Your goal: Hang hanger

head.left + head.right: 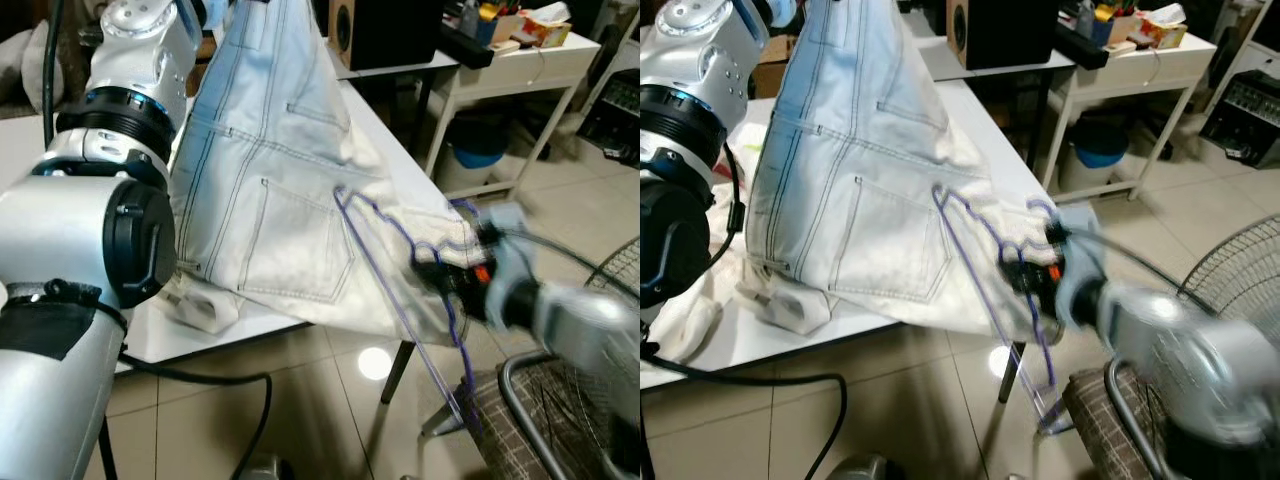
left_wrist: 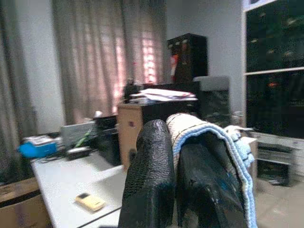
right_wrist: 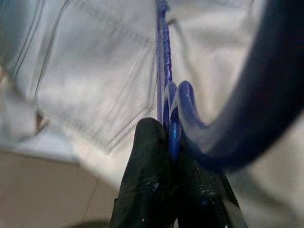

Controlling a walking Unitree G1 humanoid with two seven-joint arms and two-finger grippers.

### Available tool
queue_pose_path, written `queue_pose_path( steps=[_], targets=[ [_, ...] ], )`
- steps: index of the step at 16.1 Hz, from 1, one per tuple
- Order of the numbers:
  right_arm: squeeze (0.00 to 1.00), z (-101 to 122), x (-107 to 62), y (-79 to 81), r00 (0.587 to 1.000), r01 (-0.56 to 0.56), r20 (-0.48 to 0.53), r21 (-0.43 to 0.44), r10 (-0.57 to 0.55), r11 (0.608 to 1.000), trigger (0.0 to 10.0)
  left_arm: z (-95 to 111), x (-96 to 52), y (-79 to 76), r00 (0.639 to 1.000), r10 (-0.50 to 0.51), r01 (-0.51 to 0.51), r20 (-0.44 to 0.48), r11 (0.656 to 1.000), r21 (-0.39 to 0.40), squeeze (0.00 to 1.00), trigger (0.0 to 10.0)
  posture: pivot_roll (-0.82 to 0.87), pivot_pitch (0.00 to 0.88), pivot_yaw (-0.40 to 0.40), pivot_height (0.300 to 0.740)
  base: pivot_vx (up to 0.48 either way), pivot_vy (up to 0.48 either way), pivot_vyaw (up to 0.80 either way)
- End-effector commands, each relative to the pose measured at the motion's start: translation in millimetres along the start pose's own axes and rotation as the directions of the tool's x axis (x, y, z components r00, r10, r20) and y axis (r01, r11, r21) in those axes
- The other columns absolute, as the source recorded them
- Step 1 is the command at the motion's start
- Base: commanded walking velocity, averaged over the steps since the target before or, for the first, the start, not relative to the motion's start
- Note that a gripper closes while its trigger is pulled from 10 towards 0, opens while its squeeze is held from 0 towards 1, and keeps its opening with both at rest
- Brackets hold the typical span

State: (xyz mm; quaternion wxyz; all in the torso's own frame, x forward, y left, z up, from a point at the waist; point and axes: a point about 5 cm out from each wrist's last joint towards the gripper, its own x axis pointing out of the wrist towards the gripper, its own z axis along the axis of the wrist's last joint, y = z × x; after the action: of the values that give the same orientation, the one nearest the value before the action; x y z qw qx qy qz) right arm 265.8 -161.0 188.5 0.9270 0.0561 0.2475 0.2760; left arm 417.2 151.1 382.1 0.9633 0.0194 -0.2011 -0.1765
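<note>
Right gripper (image 1: 452, 272) is clamped on the purple wire hanger (image 1: 395, 250) held against white jeans (image 1: 270, 170) beside the table (image 1: 240, 325), while left gripper (image 2: 178, 185) pinches the jeans' raised hem.

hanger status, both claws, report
Right claw shut on blue hanger, out over the floor by the white table. Left claw shut on pale jeans, held high. Jeans drape against the hanger; fan guard close by the right arm.
</note>
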Motion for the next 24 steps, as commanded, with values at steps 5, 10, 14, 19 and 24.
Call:
queue_pose_path(
  steps=[5, 10, 14, 19, 24],
  targets=[
    [0.00, 77.6, 69.3, -4.4, 0.974, -0.020, 0.224, -0.068, 0.035, 0.997, 10.0, 37.0, 3.7, -1.6, 0.990, -0.069, 0.068, 0.121, 0.998, 0.013, 0.00, 10.0, 0.01, 0.000, -0.015, 0.723, 0.000, 0.000, 0.00],
    [0.00, 149.9, 81.1, 0.9, 0.847, -0.091, 0.528, 0.030, 0.061, 0.995, 10.0, 53.2, 8.9, -20.5, 0.973, -0.154, 0.172, 0.174, 0.981, -0.092, 0.00, 10.0, 0.02, 0.000, -0.003, 0.723, 0.000, 0.000, 0.00],
    [0.00, 109.6, 97.8, -14.5, 0.894, -0.024, 0.449, 0.070, -0.010, 0.997, 10.0, 28.1, 10.2, -42.9, 0.969, -0.244, 0.248, 0.048, 0.959, -0.133, 0.00, 10.0, 0.01, 0.000, 0.025, 0.723, 0.000, 0.000, 0.00],
    [0.00, 56.0, 115.6, -23.8, 0.935, -0.031, 0.352, 0.229, -0.053, 0.973, 10.0, 15.4, 8.4, -76.1, 0.915, -0.400, 0.399, 0.050, 0.917, 0.030, 0.00, 10.0, 0.00, 0.000, 0.063, 0.723, 0.000, 0.000, 0.00],
    [0.00, 16.9, 107.5, -44.2, 0.905, 0.084, 0.346, 0.424, -0.247, 0.902, 10.0, -70.5, -15.0, -147.5, 0.713, -0.672, 0.700, -0.201, 0.667, 0.254, 0.00, 10.0, -0.01, 0.000, 0.079, 0.723, 0.000, 0.000, 0.00]
  ],
)
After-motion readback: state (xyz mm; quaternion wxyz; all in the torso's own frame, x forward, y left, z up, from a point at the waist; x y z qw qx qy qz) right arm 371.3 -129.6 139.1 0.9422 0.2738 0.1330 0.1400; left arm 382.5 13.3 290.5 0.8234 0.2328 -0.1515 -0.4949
